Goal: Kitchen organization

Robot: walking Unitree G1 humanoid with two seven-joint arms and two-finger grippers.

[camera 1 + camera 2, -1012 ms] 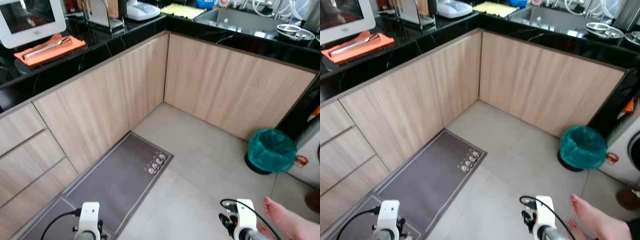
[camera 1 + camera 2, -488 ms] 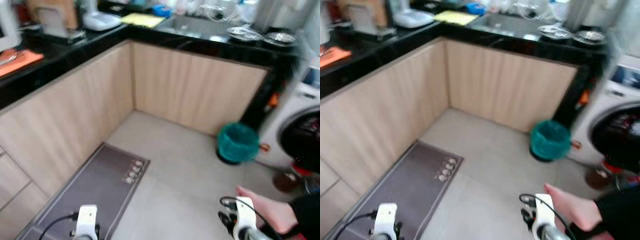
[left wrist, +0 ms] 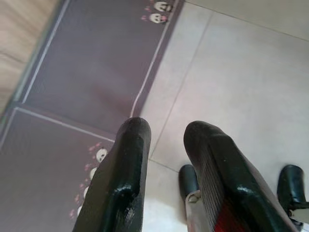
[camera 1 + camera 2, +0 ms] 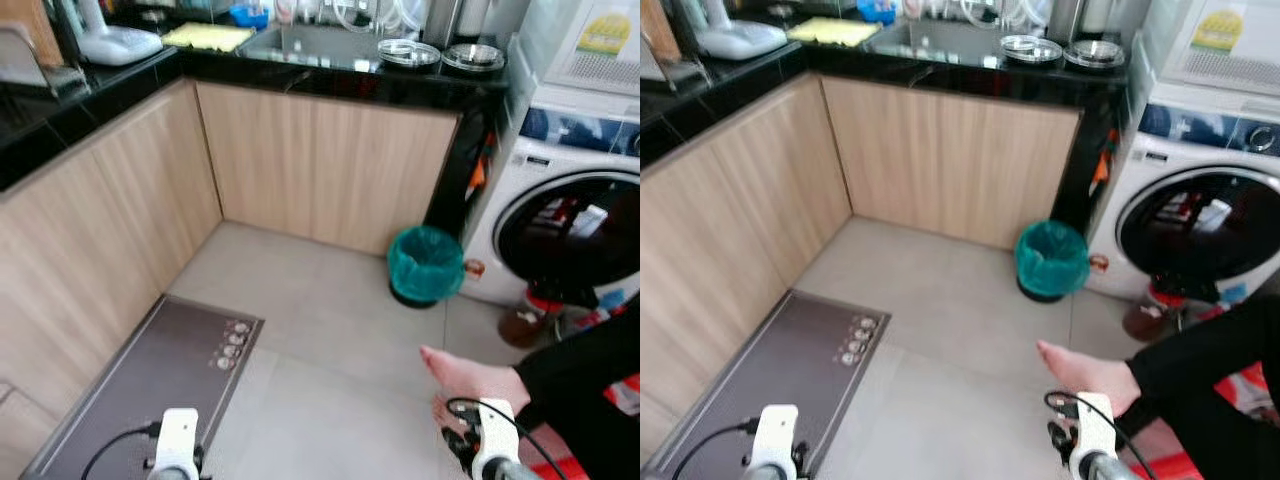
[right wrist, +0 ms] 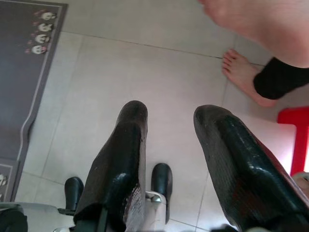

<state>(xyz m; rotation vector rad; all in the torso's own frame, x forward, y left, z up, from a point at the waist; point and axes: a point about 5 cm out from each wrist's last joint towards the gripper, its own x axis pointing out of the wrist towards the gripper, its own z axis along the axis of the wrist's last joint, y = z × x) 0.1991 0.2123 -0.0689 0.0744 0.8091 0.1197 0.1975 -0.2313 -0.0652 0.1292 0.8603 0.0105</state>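
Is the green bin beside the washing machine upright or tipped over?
Upright. The green bin stands on its dark base on the floor tiles, with its bag-lined mouth facing up, beside the washing machine. Whether it is full cannot be told.

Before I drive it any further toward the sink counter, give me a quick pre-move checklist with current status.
1. Person's raised foot close by the right gripper: not ok.
2. Bare foot on the tiles near the right gripper: not ok.
3. Teal bin stands on the floor by the washing machine, beside the path: ok if skirted.
4. Left gripper open, holding nothing: ok.
5. Right gripper open, holding nothing: ok.
6. Floor mat lies flat along the cabinets: ok.
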